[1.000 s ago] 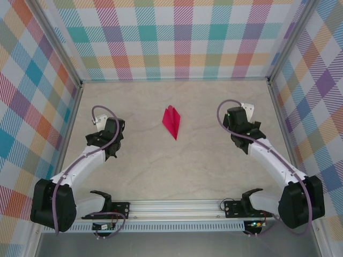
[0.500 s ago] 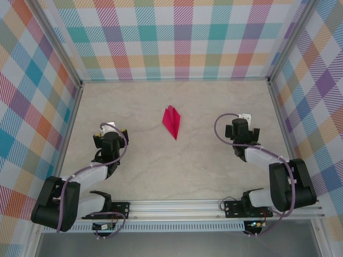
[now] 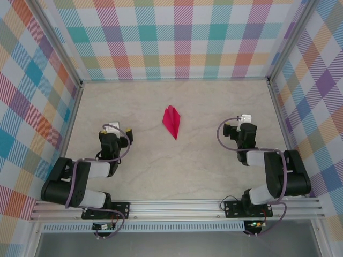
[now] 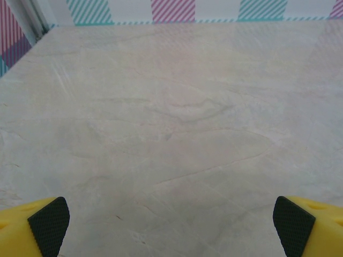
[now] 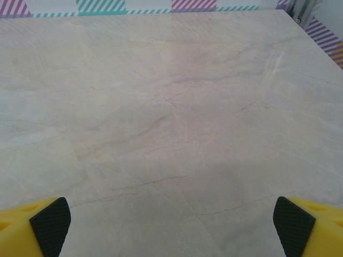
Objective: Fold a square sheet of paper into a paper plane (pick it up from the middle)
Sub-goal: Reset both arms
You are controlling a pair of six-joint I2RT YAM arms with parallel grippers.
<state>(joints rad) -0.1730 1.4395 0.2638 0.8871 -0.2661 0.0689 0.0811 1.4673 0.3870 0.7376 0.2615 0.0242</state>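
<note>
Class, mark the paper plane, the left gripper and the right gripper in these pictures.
paper plane (image 3: 172, 122): top view, its middle.
left gripper (image 4: 171, 225): left wrist view, midway between fingertips.
right gripper (image 5: 171, 225): right wrist view, midway between fingertips.

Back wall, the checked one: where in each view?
Top external: back wall spans the top, behind the paper plane.
Left wrist: back wall is a strip along the top edge.
Right wrist: same, a strip along the top edge.
Shared landmark: marble table.
</note>
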